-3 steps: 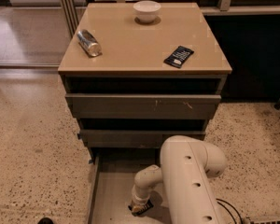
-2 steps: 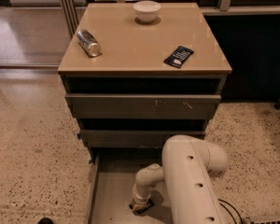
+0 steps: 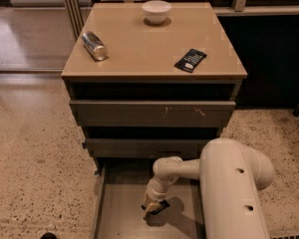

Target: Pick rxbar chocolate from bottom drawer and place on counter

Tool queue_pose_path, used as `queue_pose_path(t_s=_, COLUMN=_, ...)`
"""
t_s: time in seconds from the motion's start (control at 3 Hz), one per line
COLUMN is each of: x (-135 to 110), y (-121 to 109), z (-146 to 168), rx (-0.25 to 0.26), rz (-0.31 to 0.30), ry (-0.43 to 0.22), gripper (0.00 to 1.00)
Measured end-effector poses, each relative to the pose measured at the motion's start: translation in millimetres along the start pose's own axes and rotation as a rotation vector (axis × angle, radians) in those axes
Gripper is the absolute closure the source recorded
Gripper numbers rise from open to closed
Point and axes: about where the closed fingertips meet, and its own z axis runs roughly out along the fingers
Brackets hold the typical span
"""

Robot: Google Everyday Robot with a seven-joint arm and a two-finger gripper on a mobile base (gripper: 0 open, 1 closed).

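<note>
Speckled stone floor surrounds the cabinet. Nearest, the white arm's gripper [image 3: 153, 206] is rising from the pulled-out grey bottom drawer [image 3: 120, 214], with the small black-wrapped rxbar chocolate [image 3: 163, 206]. Its jaws have closed around it. This looks like the lift step. The next move calls for a further lift clear of the overhanging drawer fronts, up to the smooth tan counter tabletop [image 3: 139, 51], which is open mid-surface.

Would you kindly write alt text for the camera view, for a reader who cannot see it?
The robot's white arm reaches down into the open bottom drawer, its hand at what looks like the rxbar chocolate. On the counter above sit a white bowl, a silver can on its side and a black bar with a white label.
</note>
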Motion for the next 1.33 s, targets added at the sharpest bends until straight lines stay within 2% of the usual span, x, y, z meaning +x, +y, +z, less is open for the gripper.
queue_pose_path(t_s=0.33, x=-12, y=1, z=-63, rx=0.003, rz=-0.022, ry=-0.045, gripper=1.0)
queue_pose_path(t_s=1.0, x=-42, y=5, z=-176, rx=0.004, rz=-0.121, ry=-0.118, gripper=1.0)
queue_pose_path(t_s=1.33, x=-62, y=13, z=-229, rx=0.039, rz=-0.156, ry=-0.112, gripper=1.0)
